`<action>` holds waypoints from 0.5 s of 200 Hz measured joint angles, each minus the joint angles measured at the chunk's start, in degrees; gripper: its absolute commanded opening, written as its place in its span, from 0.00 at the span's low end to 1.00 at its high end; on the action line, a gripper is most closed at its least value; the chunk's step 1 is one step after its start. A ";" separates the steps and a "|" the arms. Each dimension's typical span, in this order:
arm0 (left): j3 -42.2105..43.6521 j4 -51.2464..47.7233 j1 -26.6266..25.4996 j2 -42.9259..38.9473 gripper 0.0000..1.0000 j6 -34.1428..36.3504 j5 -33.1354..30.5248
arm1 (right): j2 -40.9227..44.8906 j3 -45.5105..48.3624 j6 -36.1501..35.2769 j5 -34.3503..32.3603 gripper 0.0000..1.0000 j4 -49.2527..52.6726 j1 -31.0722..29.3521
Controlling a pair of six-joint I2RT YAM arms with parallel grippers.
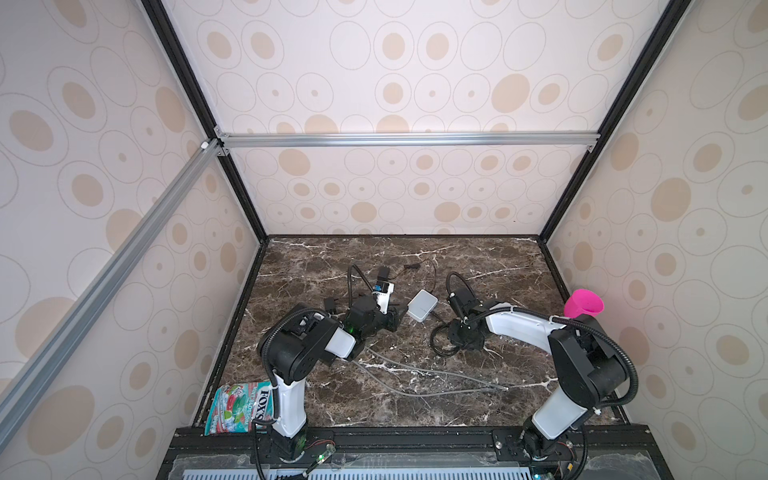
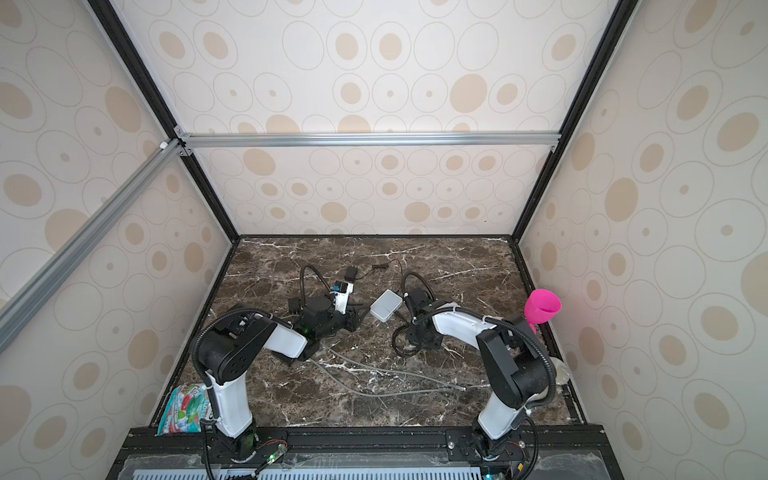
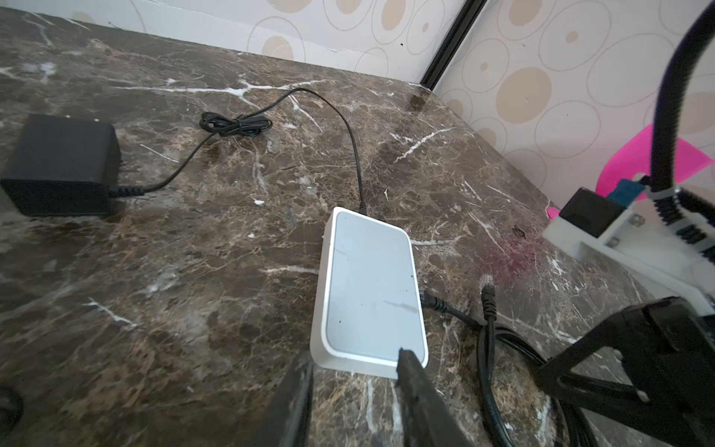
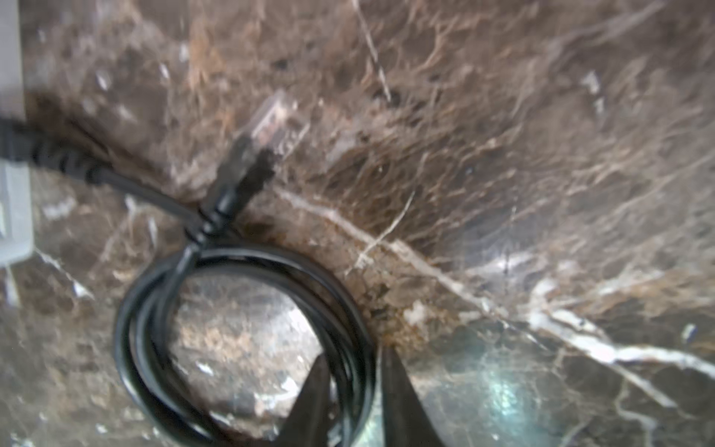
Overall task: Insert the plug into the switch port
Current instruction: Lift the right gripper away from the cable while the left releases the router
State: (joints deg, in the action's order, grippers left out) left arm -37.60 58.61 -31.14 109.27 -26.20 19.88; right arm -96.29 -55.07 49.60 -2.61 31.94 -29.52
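Note:
The white switch lies flat at mid-table with one black plug seated in its side. The loose clear-tipped plug lies on the marble beside it, at the end of a coiled black cable. My left gripper stands open at the switch's near short end; one fingertip overlaps its top corner. My right gripper points down over the coil, and its jaws pinch the coil's strands, well back from the plug.
A black power adapter with a thin cord sits behind the switch. A pink cup stands at the right wall. A candy bag lies at the front left. Grey cables trail across the front.

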 measured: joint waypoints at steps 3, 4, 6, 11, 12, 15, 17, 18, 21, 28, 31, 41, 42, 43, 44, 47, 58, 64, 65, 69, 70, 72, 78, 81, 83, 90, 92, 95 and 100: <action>0.13 0.28 0.17 0.00 0.36 -0.15 0.13 | -0.20 -0.26 0.17 -0.04 0.15 0.13 0.00; 0.15 0.33 0.20 0.00 0.36 -0.20 0.15 | -0.26 -0.33 0.07 -0.04 0.15 0.15 0.00; 0.22 0.52 0.31 0.00 0.36 -0.35 0.24 | -0.44 -0.55 -0.28 -0.09 0.15 0.26 0.00; 0.35 0.92 0.52 0.00 0.36 -0.68 0.46 | -0.87 -1.09 -0.37 -0.26 0.14 0.52 0.00; 0.37 0.96 0.57 0.00 0.36 -0.74 0.48 | -0.94 -1.18 -0.46 -0.26 0.14 0.57 0.00; 0.44 1.20 0.68 0.00 0.36 -0.94 0.59 | -1.16 -1.53 -0.63 -0.42 0.14 0.76 0.00; 0.48 1.31 0.70 0.00 0.36 -1.05 0.63 | -1.25 -1.64 -0.66 -0.44 0.14 0.83 0.00; 0.52 1.42 0.74 0.00 0.36 -1.11 0.68 | -1.36 -1.79 -0.92 -0.46 0.14 0.87 0.00; 0.59 1.75 0.87 0.00 0.36 -1.27 0.76 | -1.57 -2.08 -1.22 -0.50 0.13 1.07 0.00; 0.76 2.34 1.09 0.00 0.36 -1.62 1.01 | -2.05 -2.91 -1.81 -0.79 0.12 1.66 0.02; 0.83 2.51 1.18 0.00 0.36 -1.73 1.09 | -2.25 -3.37 -2.23 -0.94 0.12 2.01 0.04; 1.11 3.37 1.40 0.00 0.36 -2.21 1.44 | -2.93 -4.70 -3.58 -1.51 0.08 2.93 0.13; 1.11 3.43 1.40 0.00 0.36 -2.23 1.46 | -2.99 -4.90 -3.58 -1.62 0.08 3.10 0.17; 1.18 3.54 1.44 0.00 0.36 -2.32 1.51 | -3.04 -4.98 -3.67 -1.64 0.07 3.15 0.20; 1.20 3.58 1.44 0.00 0.36 -2.34 1.53 | -3.10 -5.18 -4.00 -1.79 0.07 3.28 0.22; 1.29 3.82 1.51 0.00 0.36 -2.49 1.62 | -3.32 -5.60 -4.61 -2.01 0.07 3.61 0.28; 1.53 4.42 1.64 0.00 0.36 -2.78 1.81 | -3.89 -7.37 -6.84 -3.41 0.06 4.90 0.33; 1.60 4.68 1.70 0.00 0.36 -2.97 1.92 | -4.15 -8.37 -8.44 -4.31 0.05 5.53 0.33; 1.62 4.72 1.73 0.00 0.36 -2.99 1.95 | -4.24 -8.61 -8.98 -4.48 0.05 5.70 0.33; 1.66 4.83 1.77 0.00 0.36 -3.08 2.03 | -4.42 -9.29 -10.16 -5.14 0.04 6.16 0.33; 1.66 4.85 1.77 0.00 0.36 -3.10 2.05 | -4.44 -9.40 -10.34 -5.25 0.04 6.23 0.33; 1.68 4.92 1.79 0.00 0.36 -3.17 2.10 | -4.59 -9.77 -11.10 -5.57 0.04 6.43 0.33; 1.70 5.18 1.81 0.00 0.36 -3.23 2.19 | -4.90 -10.73 -12.85 -6.49 0.03 6.95 0.33; 1.70 5.25 1.84 0.00 0.36 -3.32 2.27 | -5.18 -11.32 -14.10 -7.06 0.03 7.26 0.35; 1.70 5.29 1.84 0.00 0.36 -3.37 2.29 | -5.33 -11.65 -14.64 -7.43 0.03 7.43 0.33; 1.70 5.40 1.86 0.00 0.36 -3.52 2.40 | -5.90 -12.68 -16.85 -8.74 0.03 7.82 0.35; 1.70 5.44 1.86 0.00 0.36 -3.56 2.43 | -6.08 -12.92 -17.49 -9.18 0.03 7.89 0.35; 1.70 5.46 1.86 0.00 0.36 -3.61 2.51 | -6.29 -13.18 -18.29 -9.68 0.03 7.91 0.35; 1.70 5.60 1.88 0.00 0.36 -3.67 2.58 | -6.69 -13.57 -19.89 -10.86 0.04 7.96 0.39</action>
State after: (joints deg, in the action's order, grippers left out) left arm -35.90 64.20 -29.26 109.27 -29.87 22.46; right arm -102.98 -68.64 29.71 -13.47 39.90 -29.12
